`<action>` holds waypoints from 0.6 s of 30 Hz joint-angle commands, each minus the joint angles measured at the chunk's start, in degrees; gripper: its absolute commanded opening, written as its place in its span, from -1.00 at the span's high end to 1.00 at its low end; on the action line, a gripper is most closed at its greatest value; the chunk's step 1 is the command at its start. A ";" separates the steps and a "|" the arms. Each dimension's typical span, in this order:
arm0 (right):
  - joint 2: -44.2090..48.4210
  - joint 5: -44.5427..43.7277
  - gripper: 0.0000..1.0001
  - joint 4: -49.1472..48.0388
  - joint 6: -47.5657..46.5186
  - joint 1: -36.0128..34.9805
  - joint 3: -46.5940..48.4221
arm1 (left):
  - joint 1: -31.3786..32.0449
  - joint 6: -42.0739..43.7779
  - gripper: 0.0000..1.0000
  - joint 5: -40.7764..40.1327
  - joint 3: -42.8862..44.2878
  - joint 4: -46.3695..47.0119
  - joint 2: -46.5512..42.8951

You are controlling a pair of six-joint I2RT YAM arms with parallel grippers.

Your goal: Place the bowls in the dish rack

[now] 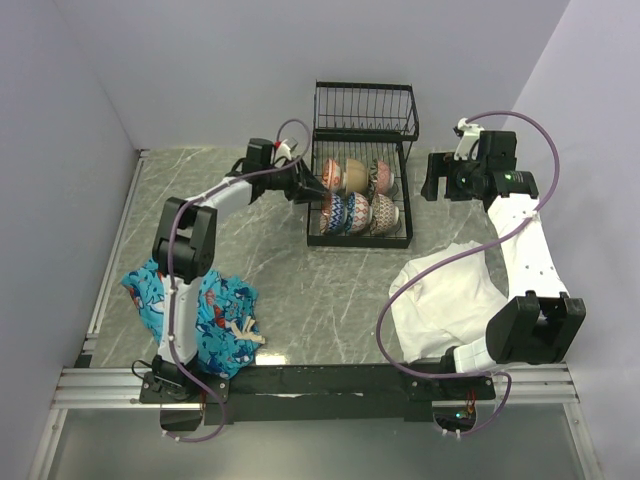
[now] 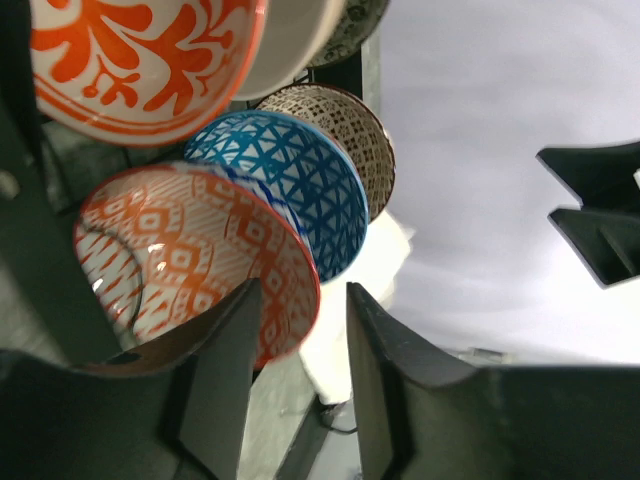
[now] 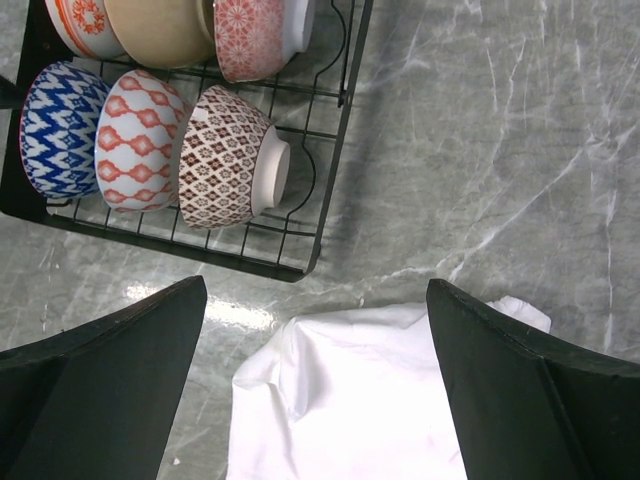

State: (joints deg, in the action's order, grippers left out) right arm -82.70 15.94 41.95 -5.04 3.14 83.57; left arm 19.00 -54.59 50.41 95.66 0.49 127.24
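Overhead and wrist views. The black wire dish rack (image 1: 360, 242) with a raised upper basket stood at the far middle of the grey marble-look table (image 1: 270, 260). Its lower base held 6 ceramic bowls on edge in 2 rows of 3. The front row had 1 blue-and-white zigzag bowl (image 3: 62, 130), 1 orange-and-white diamond bowl (image 3: 140, 140) and 1 brown-and-white lattice bowl (image 3: 225, 155). The back row had 1 orange-patterned bowl (image 3: 80, 20), 1 plain tan bowl (image 3: 160, 30) and 1 pink-patterned bowl (image 3: 250, 38).

The left gripper (image 1: 312, 184) reached into the rack's left side. Its fingers were parted, and the rim of the nearest front-row bowl lay in the gap, unclamped. The right gripper (image 3: 315, 290) hung just right of the rack, spread wide and holding nothing.

In front of the rack lay 2 cloths: 1 crumpled white cloth (image 1: 445, 290) to the right and 1 blue printed cloth (image 1: 195, 300) to the left.
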 commanded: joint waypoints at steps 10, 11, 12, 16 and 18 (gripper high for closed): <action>-2.12 -0.65 -0.99 -2.31 -0.94 -0.32 7.75 | -5.64 28.56 -0.94 -0.57 -4.33 -17.45 -20.62; -2.29 -1.00 -0.99 -2.49 -0.94 -0.32 7.92 | -6.43 29.53 -0.94 -1.19 -5.90 -17.45 -22.46; -2.38 -1.18 -0.99 -2.67 -0.85 -0.41 8.19 | -6.70 32.24 -0.93 -2.24 -6.44 -17.72 -23.17; -3.70 -2.05 -0.99 -3.28 2.38 -0.32 9.42 | -7.40 47.34 -0.93 -18.33 -4.70 -24.91 -24.23; -4.05 -7.49 -0.99 -4.51 6.42 -0.76 10.03 | -7.32 56.55 -0.93 -28.83 -1.80 -28.70 -23.01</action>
State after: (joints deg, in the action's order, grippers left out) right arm -85.80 14.76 40.95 -4.32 3.09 90.11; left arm 12.01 -17.96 40.99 90.50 -20.38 104.40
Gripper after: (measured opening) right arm 0.994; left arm 0.968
